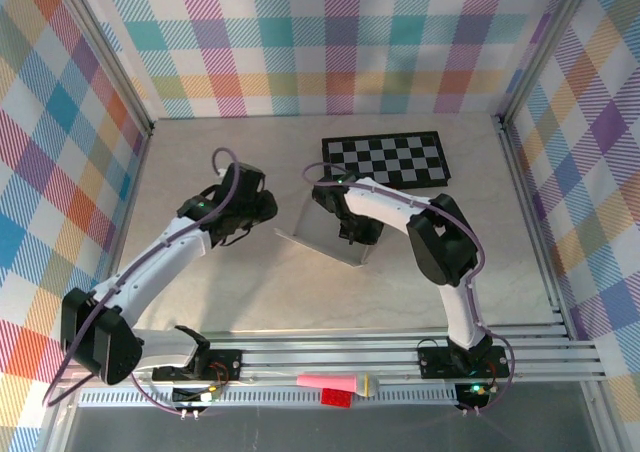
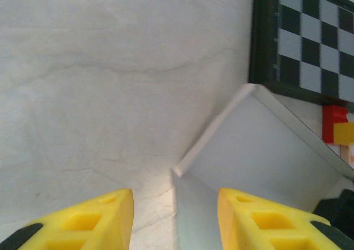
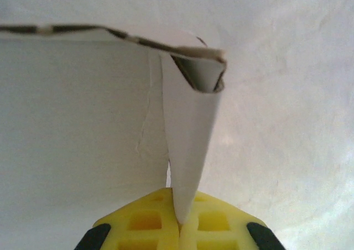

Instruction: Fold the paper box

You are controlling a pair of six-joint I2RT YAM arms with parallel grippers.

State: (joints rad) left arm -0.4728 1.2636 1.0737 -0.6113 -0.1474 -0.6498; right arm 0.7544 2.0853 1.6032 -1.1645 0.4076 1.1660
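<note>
Counted on the desk (image 1: 300, 307): one paper box (image 1: 318, 234), one checkerboard mat (image 1: 385, 160), two claws. Lies mid-desk, the box, just in front of the mat and between both arms. Sits askew rather than square to the desk: long axis along its near edge, slanting from the left and farther side toward the right and nearer side, with the left corner pointing at the left arm. Partly raised, pale grey panels meeting at a fold.

Left claw (image 2: 176, 206): released, yellow fingers (image 2: 105, 217) well apart, the box's folded corner in the gap just ahead, no clamping seen.

Right claw (image 3: 178, 225): clenched on one thin flap of the box, fingers pressed together with the flap pinched between them. Rises upright from the grip, that flap, curling over at its top edge beside a broad flat panel on the left.

Also seen past the box from the left wrist: one small red-and-yellow block (image 2: 337, 125) beside the mat.
</note>
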